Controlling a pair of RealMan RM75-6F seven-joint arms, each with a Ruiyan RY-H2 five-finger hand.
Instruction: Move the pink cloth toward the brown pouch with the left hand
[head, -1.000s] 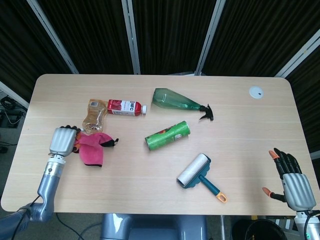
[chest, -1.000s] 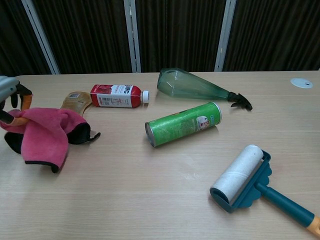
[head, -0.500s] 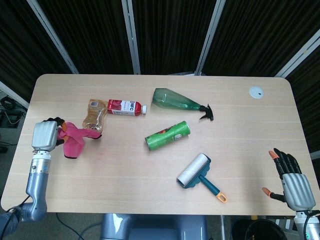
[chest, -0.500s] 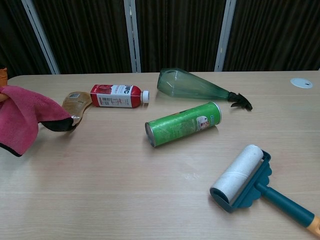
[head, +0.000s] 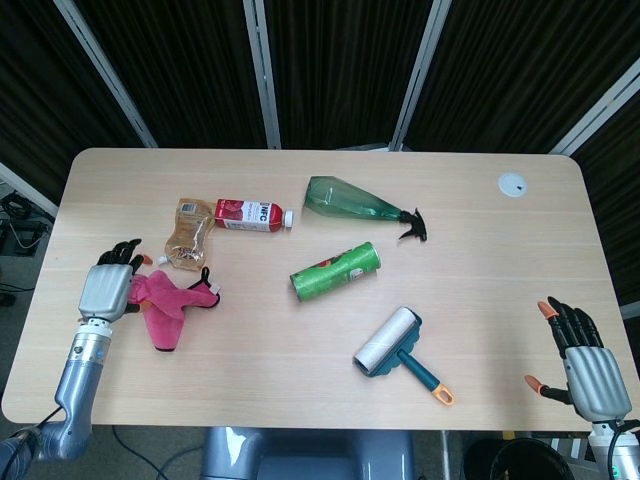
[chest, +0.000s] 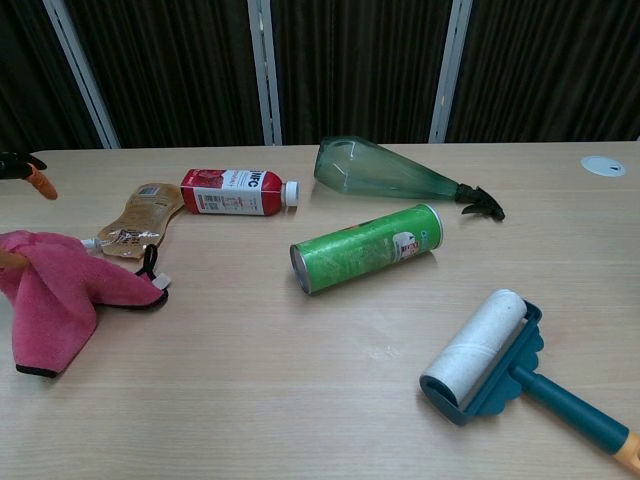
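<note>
The pink cloth (head: 168, 308) (chest: 55, 300) lies crumpled on the table near its left edge, its black-trimmed corner just short of the brown pouch (head: 188, 232) (chest: 138, 215). The pouch lies flat, directly beyond the cloth. My left hand (head: 108, 288) hovers beside the cloth's left side with its fingers spread and pointing away from me, holding nothing. In the chest view only black fingers and two orange fingertips (chest: 38, 180) of this hand show, at the left edge. My right hand (head: 588, 368) hangs open off the table's near right corner, far from both.
A red-labelled bottle (head: 252, 215) lies right of the pouch. Further right are a green spray bottle (head: 355, 200), a green can (head: 336, 271) and a teal lint roller (head: 395, 345). A white disc (head: 513, 184) sits at the far right.
The left hand, which carried the cloth lifted at the table's left edge, has set it down just in front of the pouch and spread its fingers. The right hand has not moved.
</note>
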